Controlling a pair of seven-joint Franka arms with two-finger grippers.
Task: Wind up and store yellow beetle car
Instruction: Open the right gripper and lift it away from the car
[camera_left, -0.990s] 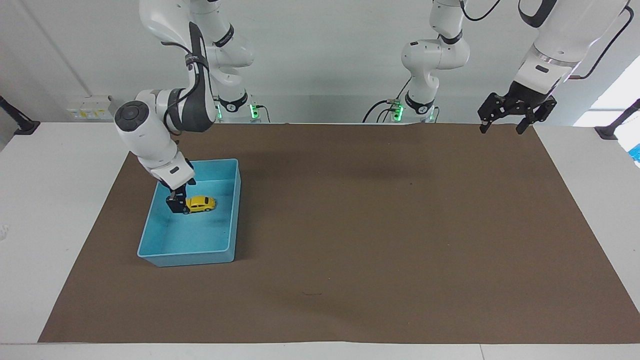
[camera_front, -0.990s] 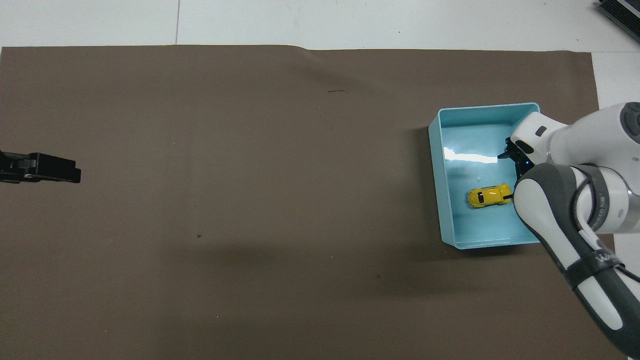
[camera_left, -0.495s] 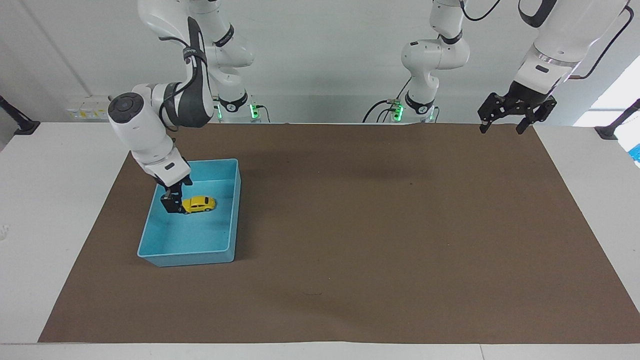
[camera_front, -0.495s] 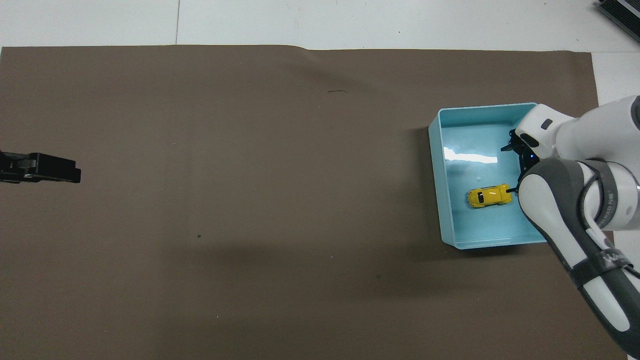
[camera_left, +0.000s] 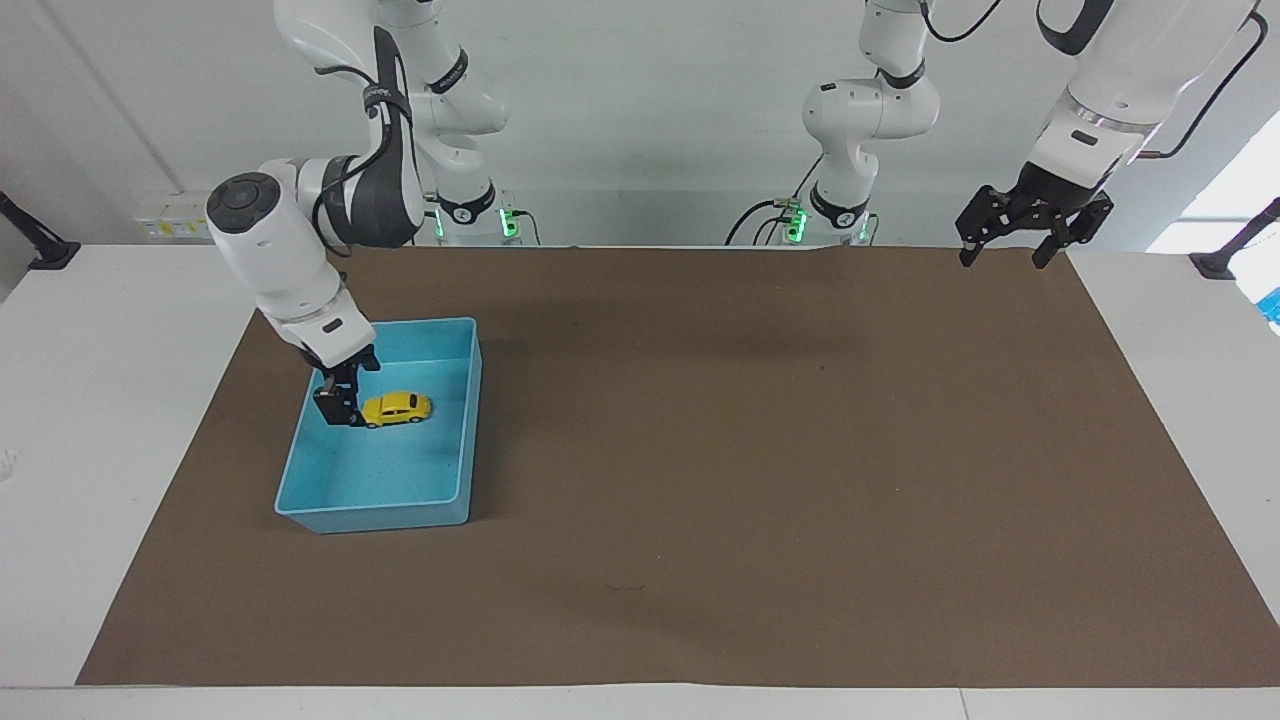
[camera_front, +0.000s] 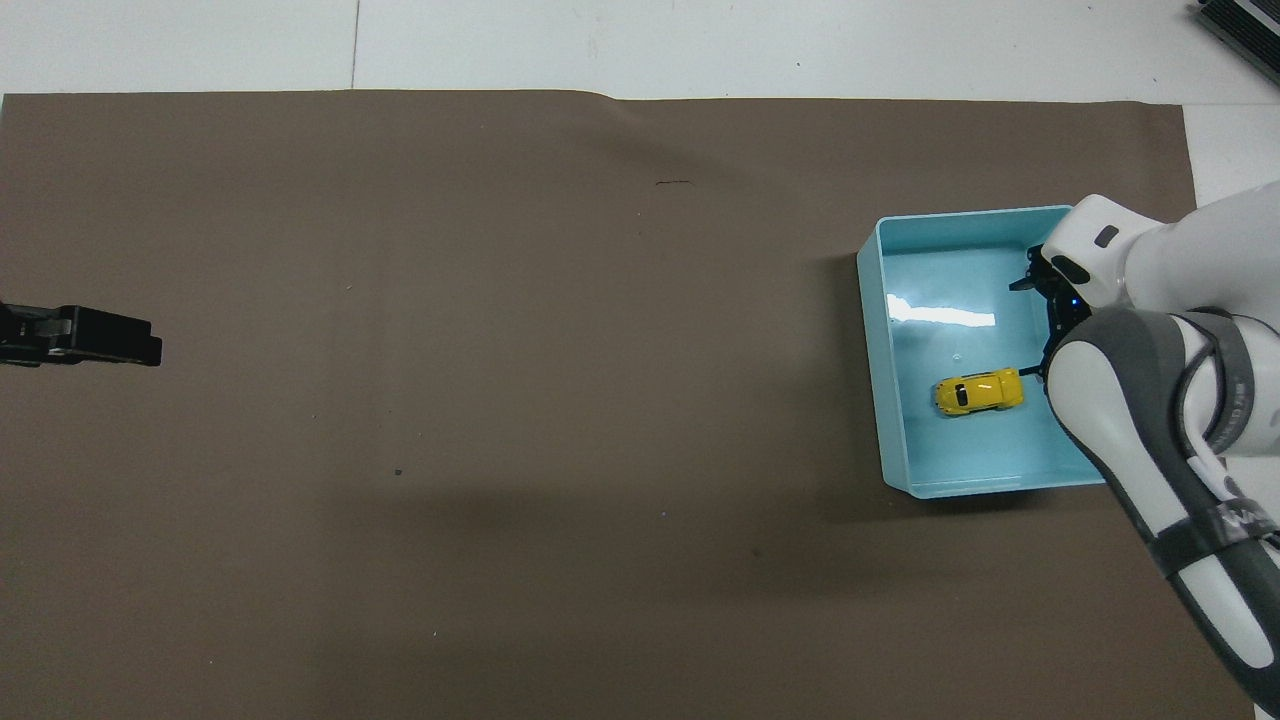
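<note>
Since a second ago the right gripper has drawn away from the yellow beetle car toward the right arm's end of the table and risen a little, while the car has stayed where it was. The gripper's jaws stand open and empty above the blue tray, well clear of its floor. The car lies well below the fingertips, apart from them, on the tray floor on its wheels, its length pointing away from the jaws toward the table's middle. The tray's walls surround only the car; the jaws are above them. The tray rests on the brown mat covering the table. Well apart, the left gripper waits with open, empty jaws above the middle of the mat's edge at the left arm's end.
</note>
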